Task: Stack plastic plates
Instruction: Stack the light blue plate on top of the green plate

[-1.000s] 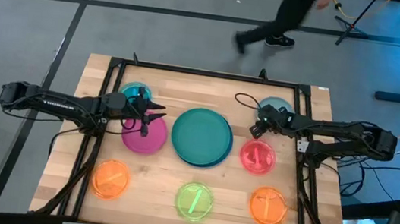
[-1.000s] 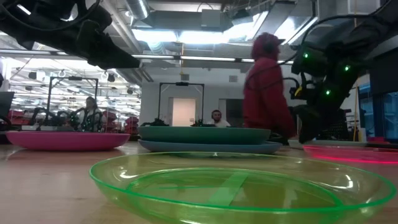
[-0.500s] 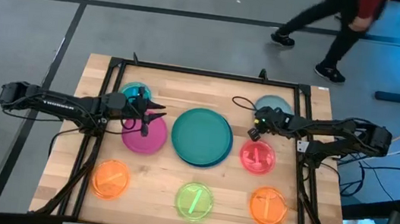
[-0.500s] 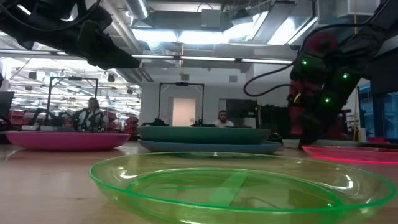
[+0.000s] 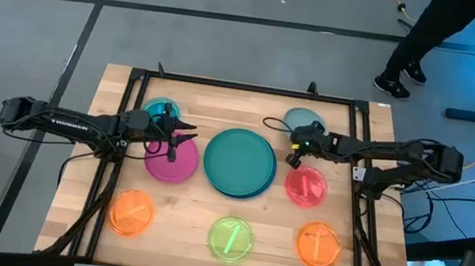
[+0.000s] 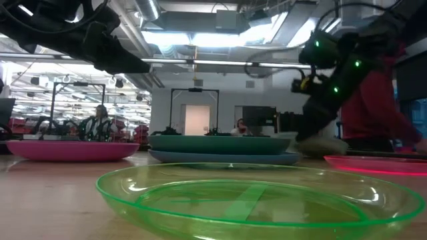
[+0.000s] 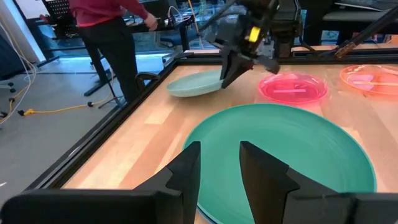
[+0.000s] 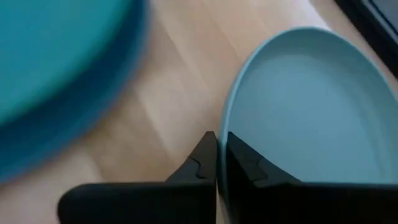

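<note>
My right gripper (image 5: 292, 154) is shut on the rim of a small grey-blue plate (image 5: 303, 120) at the table's far right, between the large teal plate (image 5: 240, 159) and a red-pink plate (image 5: 306, 186). The teal plate lies on a blue one (image 6: 220, 158). My left gripper (image 5: 173, 140) hangs open over the magenta plate (image 5: 170, 162), touching nothing. A cyan plate (image 5: 160, 108) lies at the far left. Two orange plates (image 5: 131, 212) (image 5: 318, 245) and a lime plate (image 5: 231, 238) lie along the near edge. My right gripper pinches the grey-blue plate's rim (image 8: 225, 144) between its two fingers, on the side toward the table's near edge. The fingers slant down from the right (image 7: 231, 67). The plate is tilted, with its held side raised; whether its far side rests on the wood does not show.
A black frame rail (image 5: 225, 84) runs round the wooden table top. A black cable (image 5: 277, 122) loops beside the right gripper. A person (image 5: 440, 35) walks on the floor beyond the far right corner. Bare wood (image 5: 222, 113) lies between the cyan and grey-blue plates.
My right gripper has shut on the grey-blue plate's rim and gone toward the table's left edge. The plate has shifted left with it, nearer the teal plate. The person behind the table has walked off to the right.
</note>
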Robot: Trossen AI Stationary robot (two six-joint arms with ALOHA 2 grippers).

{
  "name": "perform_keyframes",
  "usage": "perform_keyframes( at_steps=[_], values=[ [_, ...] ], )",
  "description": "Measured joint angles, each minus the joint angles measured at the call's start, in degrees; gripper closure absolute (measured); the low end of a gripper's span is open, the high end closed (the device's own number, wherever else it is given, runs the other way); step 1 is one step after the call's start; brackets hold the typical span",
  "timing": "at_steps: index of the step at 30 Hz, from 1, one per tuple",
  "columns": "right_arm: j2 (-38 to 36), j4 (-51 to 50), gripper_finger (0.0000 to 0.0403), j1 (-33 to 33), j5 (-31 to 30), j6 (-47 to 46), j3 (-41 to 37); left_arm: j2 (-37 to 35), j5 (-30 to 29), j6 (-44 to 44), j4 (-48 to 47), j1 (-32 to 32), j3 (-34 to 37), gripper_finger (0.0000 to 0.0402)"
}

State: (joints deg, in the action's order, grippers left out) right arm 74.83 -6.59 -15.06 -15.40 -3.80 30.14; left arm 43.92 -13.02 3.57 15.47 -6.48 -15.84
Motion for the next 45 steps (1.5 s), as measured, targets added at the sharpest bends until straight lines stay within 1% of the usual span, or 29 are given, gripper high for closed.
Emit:
perform_keyframes(
  at_steps=[8, 12, 15, 19, 22, 27, 30, 33, 38, 42, 45],
  values=[
    [0.0, 1.9, 0.0401, 10.4, -0.4, 0.4, 4.9, 0.0, 0.9, -1.6, 0.0, 0.0, 0.0, 0.0296],
    [0.0, 8.8, 0.0401, 15.9, 1.4, 0.1, 5.6, 0.0, 0.9, -1.6, 0.0, 0.0, 0.0, 0.0296],
    [0.3, 14.2, 0.0401, 19.6, 1.6, 0.0, 5.6, 0.0, 0.9, -1.6, 0.0, 0.0, 0.0, 0.0296],
    [2.5, 20.3, 0.0401, 23.4, 1.8, 0.2, 5.6, 0.0, 0.4, -0.4, 0.2, 0.0, 0.0, 0.0296],
    [5.3, 26.3, 0.0401, 25.5, 4.8, 2.4, 5.6, 0.0, 0.2, 2.5, 1.3, 0.0, 0.0, 0.0296],
    [11.9, 37.5, 0.0400, 26.4, 10.8, 2.7, 5.6, 0.0, 0.2, 2.6, 1.9, 0.0, 0.0, 0.0296],
    [15.7, 41.3, 0.0400, 26.3, 12.7, 2.7, 5.8, 0.0, 0.2, 2.6, 1.9, 0.0, 0.0, 0.0296],
    [18.8, 40.3, 0.0400, 26.3, 13.5, 3.2, 7.6, 0.0, 0.2, 2.6, 1.9, 0.0, 0.0, 0.0296],
    [23.3, 39.4, 0.0400, 26.3, 13.3, 7.8, 10.0, 0.0, 0.2, 2.6, 2.0, 0.0, 0.0, 0.0296],
    [25.3, 37.4, 0.0400, 26.3, 11.5, 7.2, 11.2, 0.0, 0.5, 2.6, 1.8, 0.1, 0.0, 0.0296],
    [25.6, 33.9, 0.0398, 26.3, 10.3, 6.4, 11.3, 0.0, 0.5, 2.6, 1.7, 0.1, 0.0, 0.0296]
  ],
)
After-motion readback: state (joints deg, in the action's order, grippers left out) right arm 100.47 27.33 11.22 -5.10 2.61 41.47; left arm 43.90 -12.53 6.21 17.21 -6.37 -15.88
